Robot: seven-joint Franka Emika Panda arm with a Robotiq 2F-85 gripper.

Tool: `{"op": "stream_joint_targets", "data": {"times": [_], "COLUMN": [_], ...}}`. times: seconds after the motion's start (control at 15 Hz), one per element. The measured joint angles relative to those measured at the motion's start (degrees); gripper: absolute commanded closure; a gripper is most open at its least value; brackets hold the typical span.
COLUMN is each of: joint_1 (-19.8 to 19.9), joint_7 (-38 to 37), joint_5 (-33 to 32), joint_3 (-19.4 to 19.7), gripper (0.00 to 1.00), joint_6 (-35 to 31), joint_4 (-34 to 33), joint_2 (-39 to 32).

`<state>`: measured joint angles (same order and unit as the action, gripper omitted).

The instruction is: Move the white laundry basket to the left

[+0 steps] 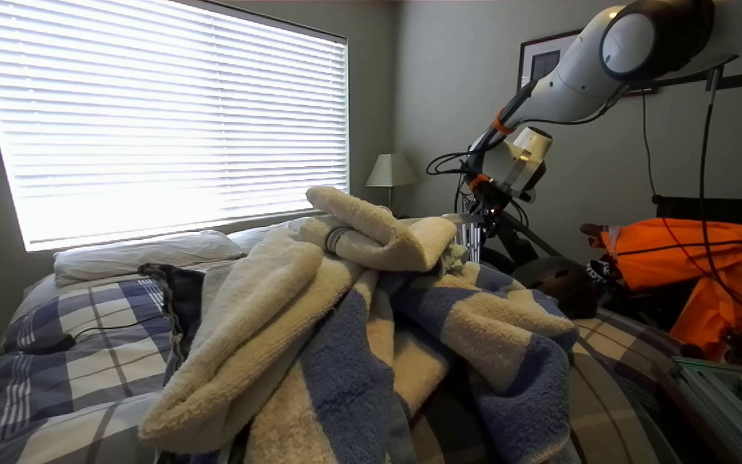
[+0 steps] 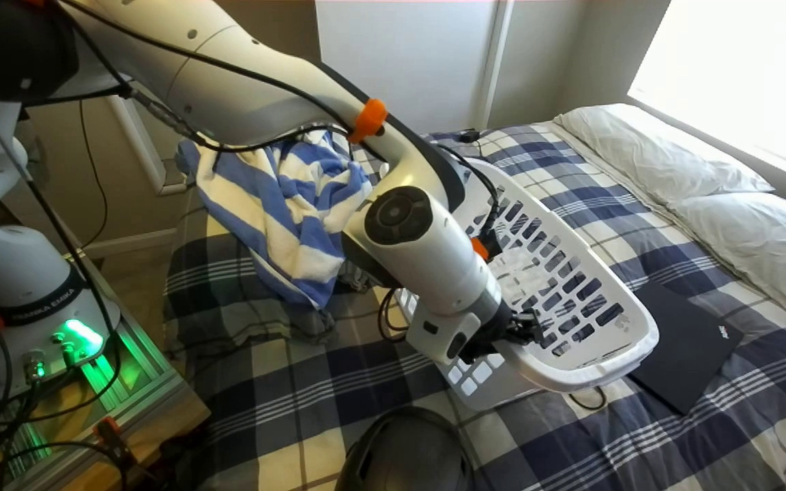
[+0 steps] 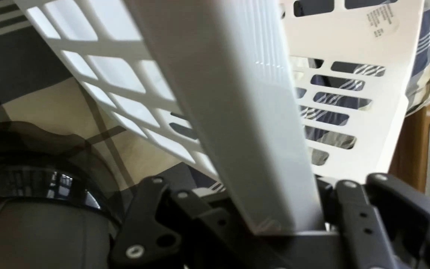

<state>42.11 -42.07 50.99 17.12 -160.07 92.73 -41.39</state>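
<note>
The white laundry basket point(image 2: 570, 378) stands on the plaid bed, with a thick rim and slotted sides. In an exterior view only a bit of its rim point(image 1: 460, 219) shows behind a pile of cloth. My gripper point(image 2: 526, 329) is at the basket's near rim, pointing down. In the wrist view the rim point(image 3: 263, 123) runs between the two black fingers, which touch it on both sides close to the palm. The fingertips are hidden behind the rim. The arm covers part of the basket in an exterior view.
A black helmet point(image 2: 406, 453) lies close to the basket's near end. A flat black laptop point(image 2: 690, 344) lies beside it. A blue-and-white striped towel point(image 2: 290, 204) is heaped across the bed. A cream fleece blanket point(image 1: 261, 303) is piled up. White pillows point(image 2: 659, 146) lie by the window.
</note>
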Motion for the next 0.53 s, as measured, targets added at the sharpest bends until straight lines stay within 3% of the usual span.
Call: {"op": "stream_joint_targets", "data": {"times": [0.33, 0.53], "joint_1": [-2.4, -2.6], "joint_7": [-9.5, -8.3], "joint_5": [-0.3, -4.2], "joint_3": [2.9, 4.2], "gripper": [1.0, 1.0], "joint_6": [3.5, 10.6], "joint_4": [2.3, 4.7], "joint_2": [0.4, 1.7]}}
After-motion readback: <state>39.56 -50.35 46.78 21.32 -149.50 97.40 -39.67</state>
